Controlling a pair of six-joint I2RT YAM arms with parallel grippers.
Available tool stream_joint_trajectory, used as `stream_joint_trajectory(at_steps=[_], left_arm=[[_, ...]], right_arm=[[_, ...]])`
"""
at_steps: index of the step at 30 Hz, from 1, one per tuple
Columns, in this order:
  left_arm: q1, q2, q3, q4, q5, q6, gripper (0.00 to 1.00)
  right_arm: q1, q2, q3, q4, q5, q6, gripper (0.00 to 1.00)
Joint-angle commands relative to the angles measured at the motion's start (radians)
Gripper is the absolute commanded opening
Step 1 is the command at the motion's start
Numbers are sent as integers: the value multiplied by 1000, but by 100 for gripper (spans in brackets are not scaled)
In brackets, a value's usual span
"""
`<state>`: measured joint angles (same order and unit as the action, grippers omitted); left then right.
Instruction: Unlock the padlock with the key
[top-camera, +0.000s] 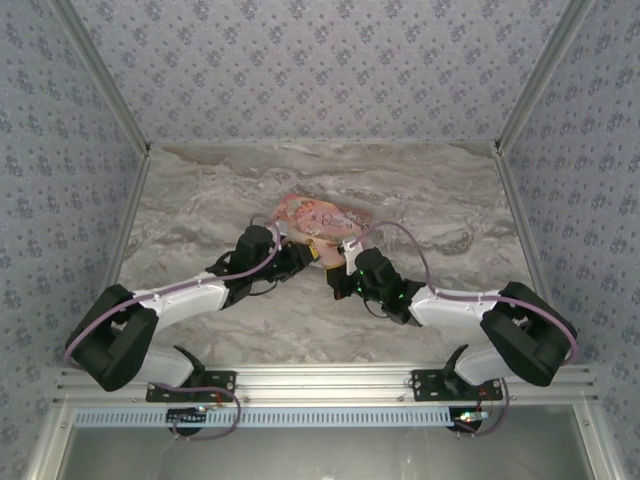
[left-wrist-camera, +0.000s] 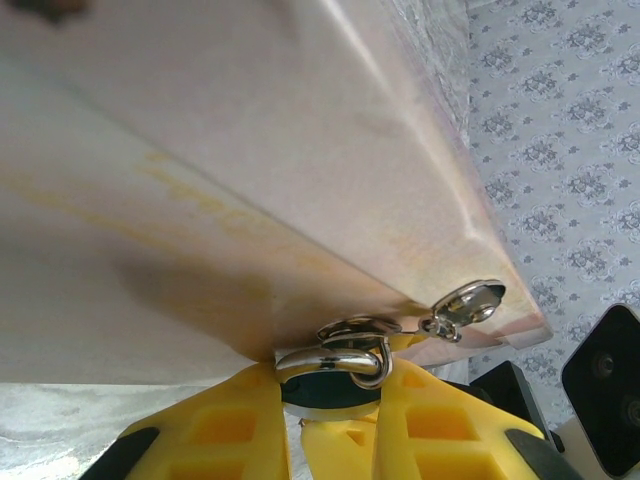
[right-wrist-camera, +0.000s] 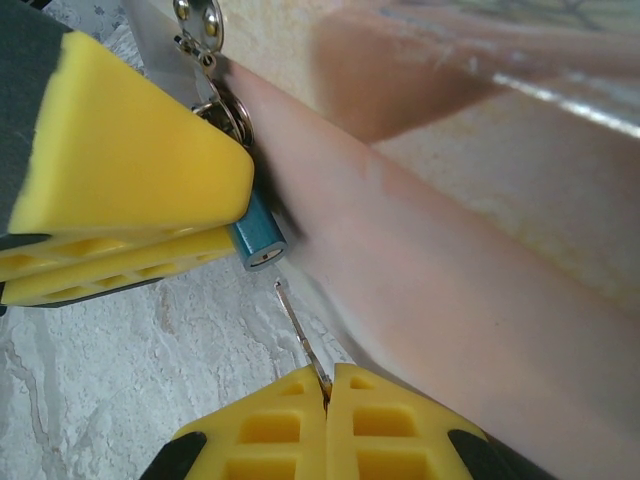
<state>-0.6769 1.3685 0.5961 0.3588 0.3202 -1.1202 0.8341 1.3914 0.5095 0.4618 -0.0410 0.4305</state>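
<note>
With left fingers (left-wrist-camera: 230, 425) clamped on the tiny blue-bodied padlock (right-wrist-camera: 257, 238) with silver shackle (left-wrist-camera: 330, 362), hard against the pink illustrated box (right-wrist-camera: 450, 300) at mid-table, and right fingers (right-wrist-camera: 270, 430) pinched shut on the thin silver key (right-wrist-camera: 300, 335), aim the tip squarely at the keyhole (right-wrist-camera: 263, 258) just ahead. Push straight, then twist gently; avoid bending the key. Underneath, grey marbled table (top-camera: 200, 210); all round, blue-grey floral wallpaper (top-camera: 320, 70).

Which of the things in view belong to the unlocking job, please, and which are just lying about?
For the job: padlock, held in the left gripper; key, pinched in the right gripper; pink box, its clasp fastened by the padlock.

Just there: table; walls.
</note>
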Motion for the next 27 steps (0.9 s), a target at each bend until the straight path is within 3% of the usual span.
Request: stream_joint_trajectory(at_steps=[1, 27], left_arm=[[-16, -27, 12, 68, 51, -5, 19], [-18, -15, 14, 80, 69, -12, 19]], right_arm=[[-17, 14, 34, 32, 13, 12, 5], [-20, 38, 47, 124, -40, -33, 5]])
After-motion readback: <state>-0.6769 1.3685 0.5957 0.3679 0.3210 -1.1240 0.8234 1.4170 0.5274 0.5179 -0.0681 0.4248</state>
